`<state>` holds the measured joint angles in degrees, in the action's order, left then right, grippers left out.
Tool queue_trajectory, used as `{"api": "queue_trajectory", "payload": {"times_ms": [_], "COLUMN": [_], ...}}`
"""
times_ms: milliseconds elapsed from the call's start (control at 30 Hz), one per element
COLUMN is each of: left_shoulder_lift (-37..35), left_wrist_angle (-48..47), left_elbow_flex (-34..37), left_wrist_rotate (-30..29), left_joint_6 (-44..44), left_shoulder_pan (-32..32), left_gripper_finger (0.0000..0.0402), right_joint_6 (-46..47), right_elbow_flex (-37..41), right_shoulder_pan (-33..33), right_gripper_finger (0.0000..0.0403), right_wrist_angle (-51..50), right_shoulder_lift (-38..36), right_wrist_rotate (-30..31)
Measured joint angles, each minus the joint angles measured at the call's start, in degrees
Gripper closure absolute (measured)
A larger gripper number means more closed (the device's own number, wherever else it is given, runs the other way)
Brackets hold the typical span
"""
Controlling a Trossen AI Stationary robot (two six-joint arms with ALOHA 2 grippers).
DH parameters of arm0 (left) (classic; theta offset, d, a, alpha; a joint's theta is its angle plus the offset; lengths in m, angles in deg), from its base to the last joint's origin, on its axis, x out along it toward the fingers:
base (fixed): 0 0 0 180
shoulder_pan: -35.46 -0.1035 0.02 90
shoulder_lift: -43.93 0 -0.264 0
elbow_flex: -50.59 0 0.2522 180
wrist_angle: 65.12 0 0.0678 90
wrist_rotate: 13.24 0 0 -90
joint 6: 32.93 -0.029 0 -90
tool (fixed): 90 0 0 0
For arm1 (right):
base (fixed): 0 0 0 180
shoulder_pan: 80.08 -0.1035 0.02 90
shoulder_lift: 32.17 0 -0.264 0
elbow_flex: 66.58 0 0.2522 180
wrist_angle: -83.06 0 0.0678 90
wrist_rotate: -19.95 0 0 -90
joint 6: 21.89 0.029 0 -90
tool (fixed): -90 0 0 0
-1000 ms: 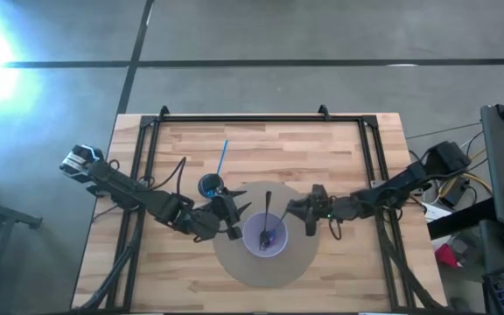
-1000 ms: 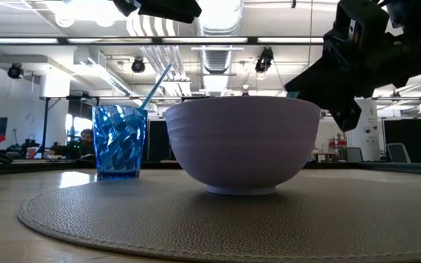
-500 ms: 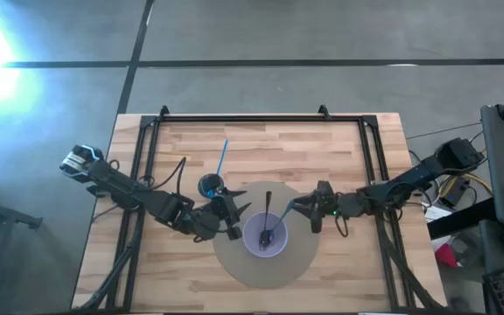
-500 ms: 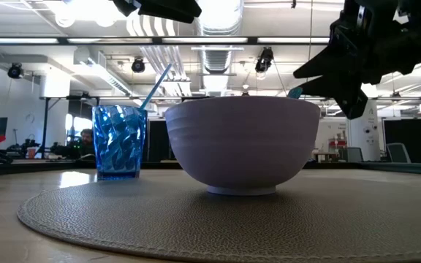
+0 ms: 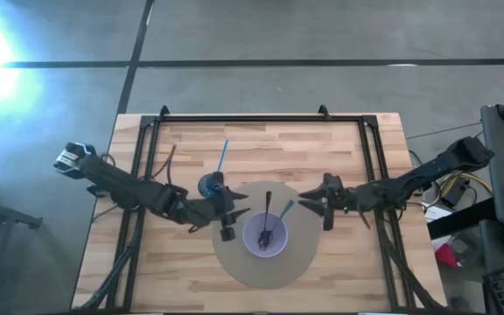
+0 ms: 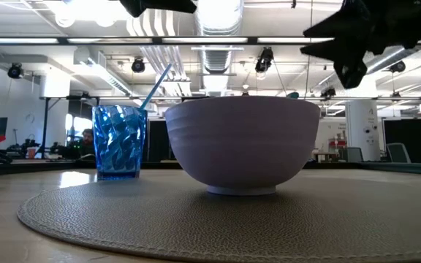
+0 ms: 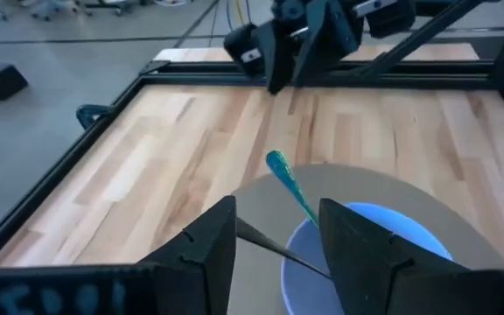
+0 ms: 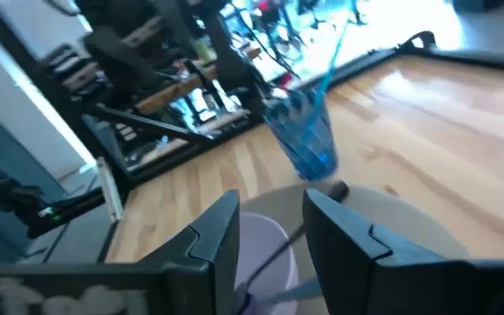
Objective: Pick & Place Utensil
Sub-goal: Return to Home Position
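Note:
A lavender bowl [image 5: 265, 238] stands on a round grey mat [image 5: 234, 262]. Two utensils rest in it, both leaning on the rim: a black one [image 5: 267, 210] and a teal one [image 5: 284, 210], whose handle [image 7: 283, 175] sticks out toward the right arm. My right gripper [image 5: 308, 206] hangs open just right of the bowl and above it [image 6: 346, 44], holding nothing. My left gripper [image 5: 232, 215] waits open at the bowl's left side, also holding nothing. Far left of the bowl stands a blue cup [image 5: 210, 185] with a blue straw [image 5: 222, 156].
A black metal frame [image 5: 243, 116] runs around the wooden table top [image 5: 322, 149]. Bare wood lies at the far side and near both front corners. The cup stands close behind my left gripper.
My right gripper has risen and drawn back from the bowl toward the table's right edge. The teal utensil has stayed leaning in the bowl. My left gripper has turned a little at the bowl's left side.

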<state>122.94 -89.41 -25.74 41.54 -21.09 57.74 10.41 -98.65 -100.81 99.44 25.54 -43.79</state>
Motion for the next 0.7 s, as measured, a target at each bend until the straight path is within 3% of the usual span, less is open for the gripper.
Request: {"api": "queue_trajectory", "payload": {"times_ms": [400,700], "left_shoulder_lift": [-13.73,-25.35], "left_wrist_angle": [-7.67,1.04], "left_elbow_flex": [1.78,15.25], "left_wrist_rotate": [10.25,20.10], "left_joint_6": [-2.78,-4.35], "left_shoulder_pan": [-3.70,-7.95], "left_gripper_finger": [0.0243,0.0271], "right_joint_6": [-20.08,-30.98], "right_elbow_flex": [0.00,0.00], "right_shoulder_pan": [0.22,4.31], "right_gripper_finger": [0.0287,0.0306], "right_wrist_angle": [0.16,-0.40], "right_shoulder_lift": [-11.68,-22.28], "right_wrist_rotate": [-0.94,-3.79]}}
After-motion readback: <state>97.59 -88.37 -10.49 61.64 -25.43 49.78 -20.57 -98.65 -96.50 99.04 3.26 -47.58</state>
